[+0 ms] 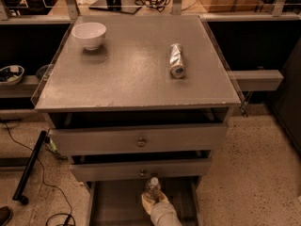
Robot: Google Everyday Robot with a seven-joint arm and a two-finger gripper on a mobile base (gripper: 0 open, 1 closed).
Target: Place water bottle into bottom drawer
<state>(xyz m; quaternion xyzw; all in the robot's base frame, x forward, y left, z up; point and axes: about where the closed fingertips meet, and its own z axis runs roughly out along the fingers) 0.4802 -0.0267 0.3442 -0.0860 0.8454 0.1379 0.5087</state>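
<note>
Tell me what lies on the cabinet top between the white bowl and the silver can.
Nothing: the camera view shows bare grey top between the bowl and the can. The hand is far below, at the water bottle over the bottom drawer.
</note>
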